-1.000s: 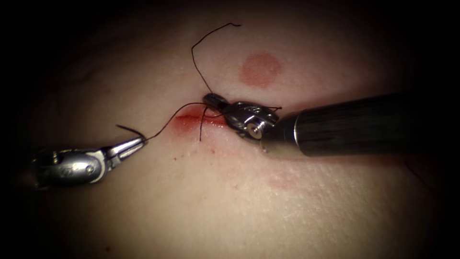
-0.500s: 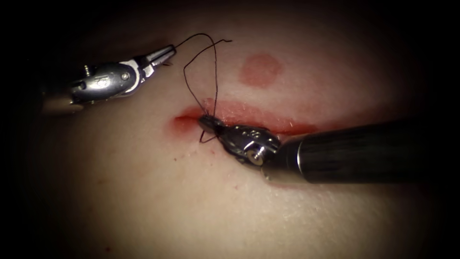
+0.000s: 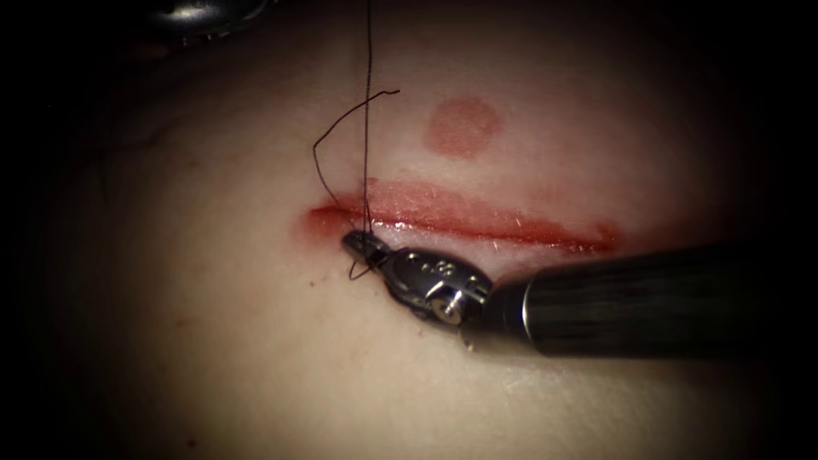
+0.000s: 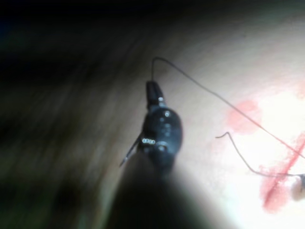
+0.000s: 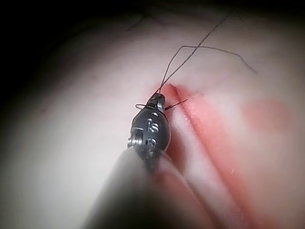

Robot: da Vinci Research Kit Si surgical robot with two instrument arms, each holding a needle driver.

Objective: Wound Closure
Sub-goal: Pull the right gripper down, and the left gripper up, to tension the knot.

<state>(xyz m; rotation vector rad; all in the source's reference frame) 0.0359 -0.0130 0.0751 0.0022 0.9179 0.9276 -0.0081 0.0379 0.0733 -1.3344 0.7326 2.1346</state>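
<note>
One stitch of thin dark thread (image 3: 368,128) sits by the right hand (image 3: 365,245), clamped on it; the left hand (image 4: 153,89) holds it taut, the long red cut (image 3: 477,220) in the pale tissue (image 3: 256,358) gaping.

Bare pale pork tissue (image 3: 256,366) lies open from six to nine o'clock; taut thin dark thread (image 3: 368,128) bars twelve.

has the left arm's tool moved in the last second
Yes. The shiny metal left pincer rose from lower left of the red horizontal cut to the frame's top, above it, holding the thin dark thread.
</note>
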